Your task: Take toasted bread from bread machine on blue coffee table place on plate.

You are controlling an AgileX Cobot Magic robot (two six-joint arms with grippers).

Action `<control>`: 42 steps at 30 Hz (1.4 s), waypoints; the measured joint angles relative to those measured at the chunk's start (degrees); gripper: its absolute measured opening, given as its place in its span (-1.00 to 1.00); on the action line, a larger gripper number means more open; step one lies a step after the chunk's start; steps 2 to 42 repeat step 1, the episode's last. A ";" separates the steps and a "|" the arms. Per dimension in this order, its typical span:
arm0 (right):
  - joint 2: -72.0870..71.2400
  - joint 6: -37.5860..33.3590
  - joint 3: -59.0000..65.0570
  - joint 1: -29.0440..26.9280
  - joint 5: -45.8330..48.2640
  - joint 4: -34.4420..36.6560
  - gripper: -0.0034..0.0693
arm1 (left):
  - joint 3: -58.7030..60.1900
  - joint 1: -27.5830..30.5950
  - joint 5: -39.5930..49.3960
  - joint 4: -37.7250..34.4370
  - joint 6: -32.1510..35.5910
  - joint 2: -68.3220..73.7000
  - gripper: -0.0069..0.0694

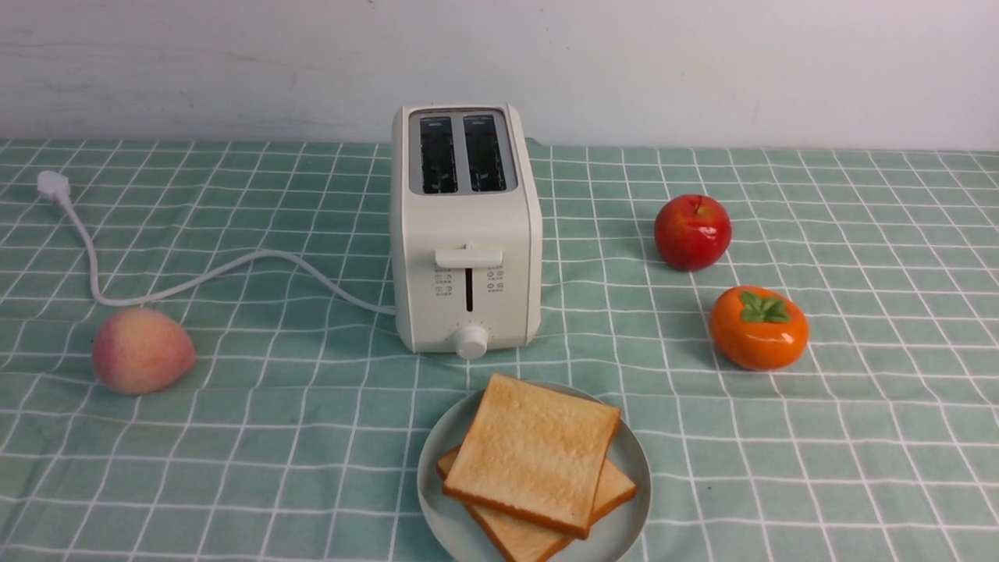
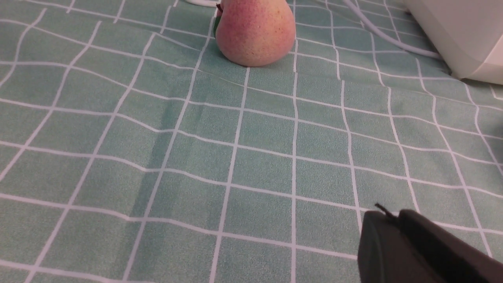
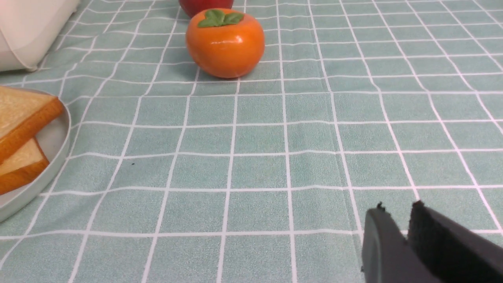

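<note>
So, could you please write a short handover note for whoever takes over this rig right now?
Left gripper: shut, empty, low over the cloth near the peach.
Right gripper: part open, empty, clear of everything.
Bread machine: both slots empty.
Toasted bread: two slices stacked on the plate, in front of the machine.
Done: both slices are on the plate.
Left: nothing that I can see.

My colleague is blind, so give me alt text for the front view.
Two golden toast slices lie stacked on a pale round plate before an empty cream two-slot toaster on a green checked cloth.
</note>
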 joint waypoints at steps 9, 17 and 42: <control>0.00 0.00 0.00 0.00 -0.02 0.00 -0.59 | 0.00 0.00 0.00 0.00 0.00 0.00 -0.72; 0.00 0.00 0.00 0.00 -0.02 0.00 -0.59 | 0.00 0.00 0.00 0.00 0.00 0.00 -0.72; 0.00 0.00 0.00 0.00 -0.02 0.00 -0.59 | 0.00 0.00 0.00 0.00 0.00 0.00 -0.72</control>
